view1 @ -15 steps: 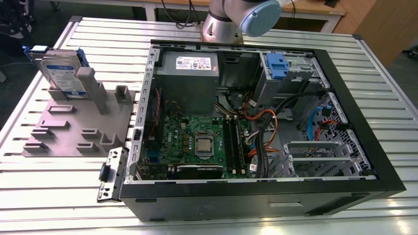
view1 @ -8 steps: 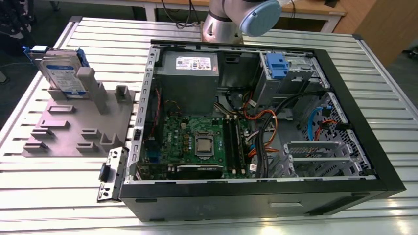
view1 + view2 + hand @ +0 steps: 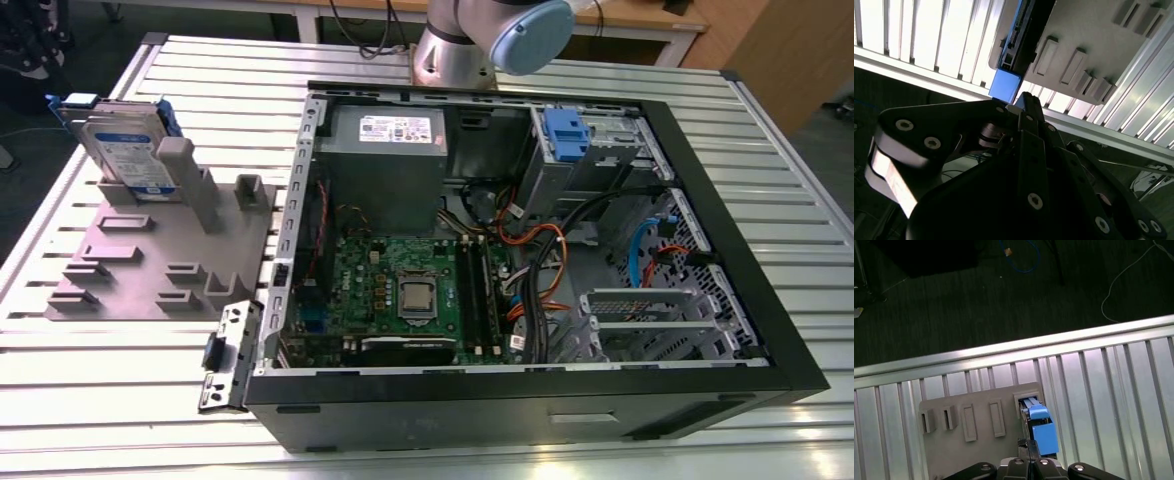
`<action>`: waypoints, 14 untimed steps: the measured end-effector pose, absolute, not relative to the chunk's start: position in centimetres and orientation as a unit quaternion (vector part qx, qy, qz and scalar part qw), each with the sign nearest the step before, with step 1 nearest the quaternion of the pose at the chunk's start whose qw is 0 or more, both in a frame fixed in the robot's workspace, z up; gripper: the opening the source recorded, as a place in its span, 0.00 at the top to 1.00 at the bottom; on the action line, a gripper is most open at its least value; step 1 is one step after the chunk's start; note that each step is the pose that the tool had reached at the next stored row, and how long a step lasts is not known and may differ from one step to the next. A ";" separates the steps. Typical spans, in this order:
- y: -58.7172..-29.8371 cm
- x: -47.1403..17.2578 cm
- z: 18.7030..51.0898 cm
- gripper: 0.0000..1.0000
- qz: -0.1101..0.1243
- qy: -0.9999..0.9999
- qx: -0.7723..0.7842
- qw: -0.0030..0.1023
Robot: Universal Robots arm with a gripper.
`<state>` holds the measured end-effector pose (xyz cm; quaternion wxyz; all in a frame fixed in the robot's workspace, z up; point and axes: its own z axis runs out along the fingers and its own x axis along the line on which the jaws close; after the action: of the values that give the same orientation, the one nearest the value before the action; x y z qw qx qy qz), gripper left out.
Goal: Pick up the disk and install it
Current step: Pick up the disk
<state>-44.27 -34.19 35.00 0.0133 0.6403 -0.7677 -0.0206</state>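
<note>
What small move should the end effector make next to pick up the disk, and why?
Probably a short, straight descent toward the disk. It stands upright in the grey fixture, not yet lifted, and in the first wrist view the end effector lines up with its blue tab, so closing the gap looks sensible.

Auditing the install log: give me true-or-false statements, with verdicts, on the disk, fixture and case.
1. The silver-grey rectangular hard drive with blue rails stands on edge in the grey slotted fixture. True.
2. It already sits inside the black computer case. False: it stands in the fixture, outside the case.
3. The case lies open, showing its green motherboard. True.
4. The fixture rests on wood. False: on the ribbed metal table.
5. The black claw is near the drive's blue tab. True.
</note>
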 end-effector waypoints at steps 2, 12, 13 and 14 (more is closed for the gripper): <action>-34.1 -44.3 34.9 0.89 -0.020 -0.768 0.640 0.013; -32.9 -44.3 34.5 0.77 -0.019 -0.771 0.637 0.011; -32.9 -44.3 34.5 0.77 -0.019 -0.771 0.637 0.011; -32.9 -44.3 34.5 0.71 -0.019 -0.771 0.637 0.011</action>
<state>-44.31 -32.92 34.54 0.0108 0.6367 -0.7708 -0.0186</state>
